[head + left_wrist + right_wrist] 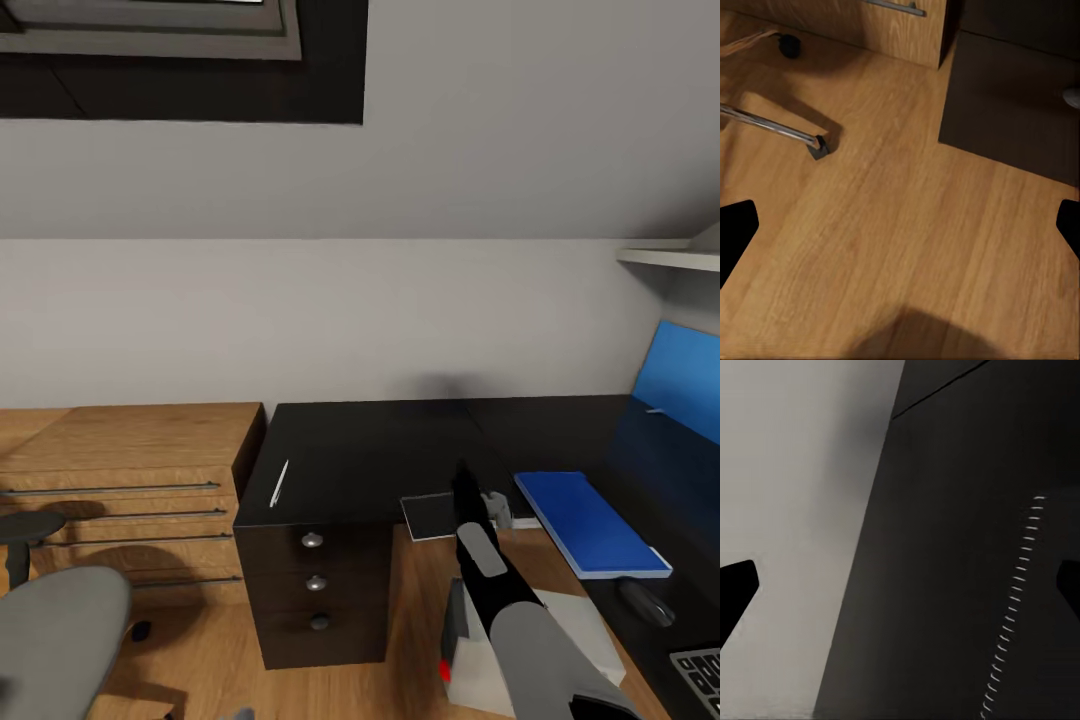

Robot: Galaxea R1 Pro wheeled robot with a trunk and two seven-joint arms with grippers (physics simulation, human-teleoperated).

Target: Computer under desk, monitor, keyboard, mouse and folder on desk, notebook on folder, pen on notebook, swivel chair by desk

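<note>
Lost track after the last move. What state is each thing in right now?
folder: flat on the desk.
notebook: flat at the cabinet's edge, not on folder.
right gripper: open, over notebook.
left gripper: open, over floor.
cabinet: drawers closed.
keyboard: on desk.

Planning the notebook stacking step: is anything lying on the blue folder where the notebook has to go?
Nothing visible lies on the folder; its blue top is bare. The mouse lies off its near corner, on the desk.
</note>
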